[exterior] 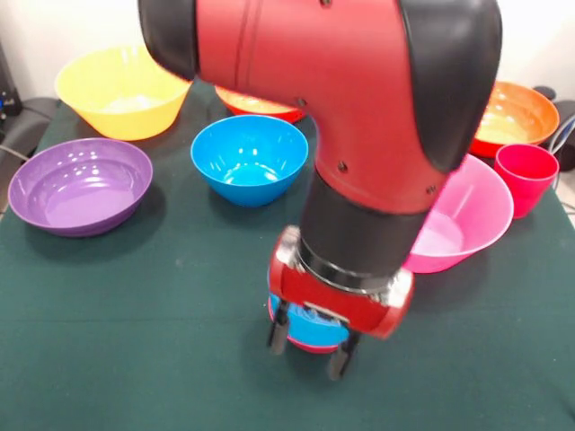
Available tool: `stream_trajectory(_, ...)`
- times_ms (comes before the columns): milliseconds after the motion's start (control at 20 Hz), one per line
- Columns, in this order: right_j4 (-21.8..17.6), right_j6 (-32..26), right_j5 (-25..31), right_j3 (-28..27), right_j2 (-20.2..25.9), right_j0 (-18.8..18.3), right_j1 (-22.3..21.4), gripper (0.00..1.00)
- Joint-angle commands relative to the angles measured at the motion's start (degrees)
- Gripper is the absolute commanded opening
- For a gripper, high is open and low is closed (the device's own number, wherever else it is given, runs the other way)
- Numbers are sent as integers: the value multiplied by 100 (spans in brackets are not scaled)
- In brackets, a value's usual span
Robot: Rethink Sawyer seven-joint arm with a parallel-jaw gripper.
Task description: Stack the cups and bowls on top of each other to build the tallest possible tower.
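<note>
While my arm [359,117] blocks the centre, my pincer [311,347] is at the small blue bowl [316,329] near the front, fingers [278,337] wide, contact unclear.

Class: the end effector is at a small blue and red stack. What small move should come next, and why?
Probably keep the end effector open as it moves: its fingers are at the small stack on the table, apparently still apart.

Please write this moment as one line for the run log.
gripper: fingers wide at small blue-and-red stack, grasp unclear | medium blue bowl: separate | red cup: upright, unstacked
</note>
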Motion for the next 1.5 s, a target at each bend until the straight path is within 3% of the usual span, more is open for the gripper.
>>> stream_trajectory(50, 61, -1722, 1012, -792, 299, -132, 564, 100)
stream_trajectory(200, 210, -1915, 1176, -897, 270, -185, 599, 100)
stream_trajectory(350, 654, -2265, 1545, -1238, 33, -325, 678, 100)
stream_trajectory(850, 1424, -2953, 1871, -1217, -206, -548, 532, 100)
stream_trajectory(1300, 2309, -3412, 2294, -1360, -918, -765, 474, 100)
stream_trajectory(1500, 2403, -3691, 2214, -1326, -1010, -807, 535, 100)
